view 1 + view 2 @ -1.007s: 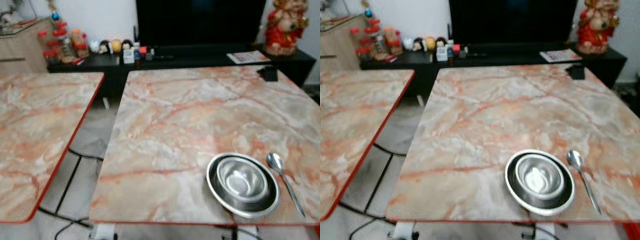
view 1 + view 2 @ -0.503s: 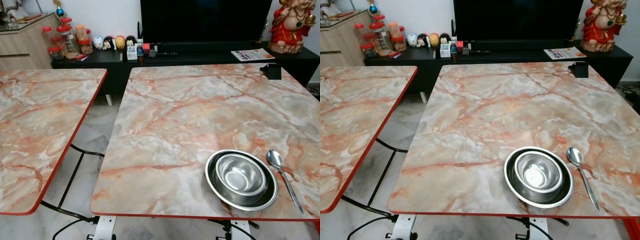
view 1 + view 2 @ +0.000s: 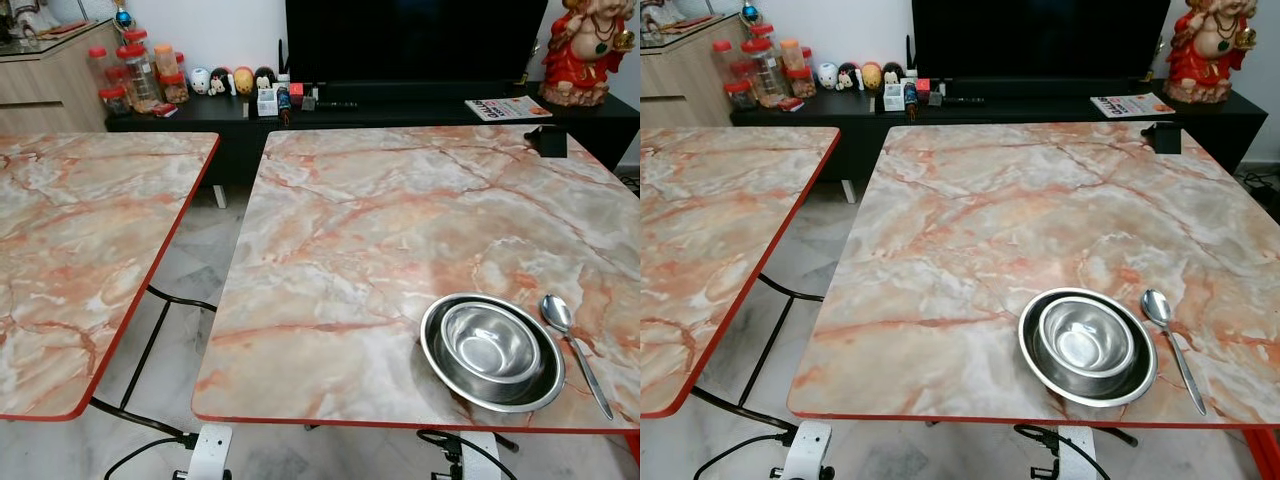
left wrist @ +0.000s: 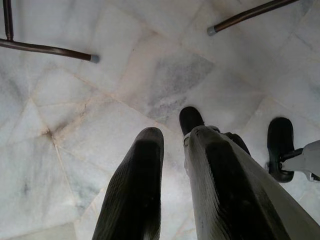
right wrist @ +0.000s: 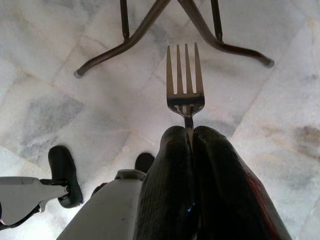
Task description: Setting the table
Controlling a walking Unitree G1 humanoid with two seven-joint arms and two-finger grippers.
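Fork (image 5: 185, 85) clamped in right gripper (image 5: 192, 135) jaws, tines out for placing beside bowl (image 3: 1086, 340) near table (image 3: 970, 220) front edge opposite spoon (image 3: 1170, 345); left gripper (image 4: 172, 140) jaws apart, idle.

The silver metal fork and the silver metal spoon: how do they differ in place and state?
The silver metal fork is held by the right gripper, above the floor; the silver metal spoon lies free on the marble table, beside the steel bowl. The fork ends in four tines; the spoon in a rounded bowl. Both are shiny.

The marble-patterned surface (image 3: 380, 220) carried a steel bowl (image 3: 490, 345) nested in a steel plate (image 3: 437, 355) near its front right corner, a spoon (image 3: 573, 348) just beside them, and a small black object (image 3: 548, 142) at the far right corner.
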